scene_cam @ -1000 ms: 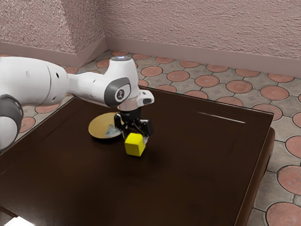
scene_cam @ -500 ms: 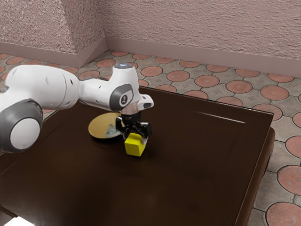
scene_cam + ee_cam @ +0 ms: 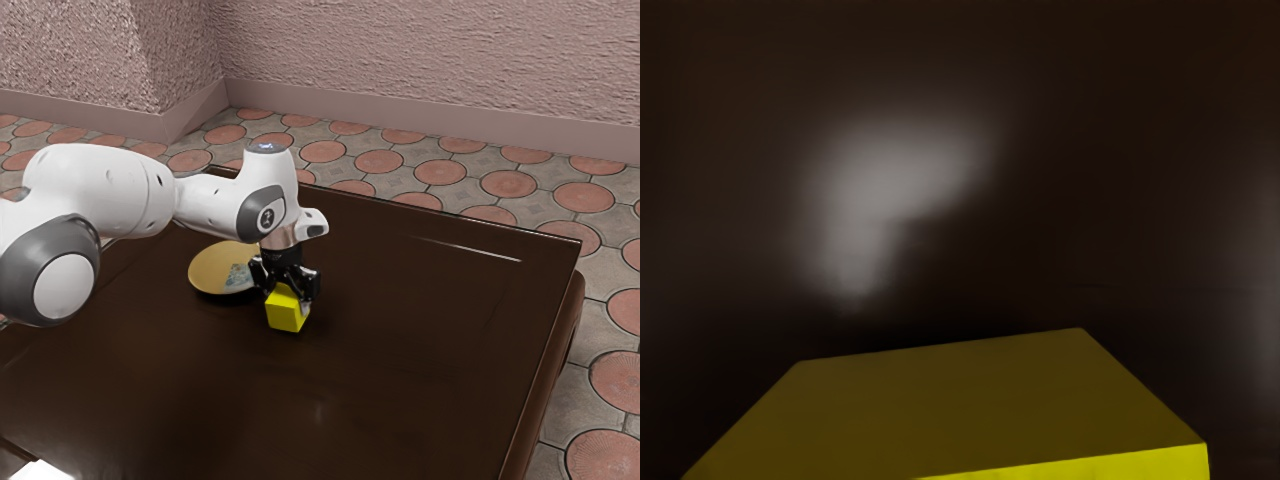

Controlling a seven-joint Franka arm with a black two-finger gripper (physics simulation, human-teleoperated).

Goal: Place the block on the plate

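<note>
The black gripper [image 3: 287,292] is low over the yellow block [image 3: 286,316] in the exterior view, reaching down around its upper part. Whether it grips the block cannot be made out. The block sits upright on the dark table, and its top is partly hidden by the hand. A round tan plate [image 3: 222,270] with a bluish patch lies just beyond the block, toward the exterior view's left, partly behind the gripper. In the wrist view the block [image 3: 960,400] is large and close under the hand.
The dark brown table [image 3: 420,340] extends from the block toward the exterior view's right and front. A small bright white patch [image 3: 40,470] is at the near left corner. Tiled floor and a pink wall lie beyond the table.
My hand has come down and shifted slightly toward the exterior view's right, getting lower around the block. The block and plate stand where they were.
</note>
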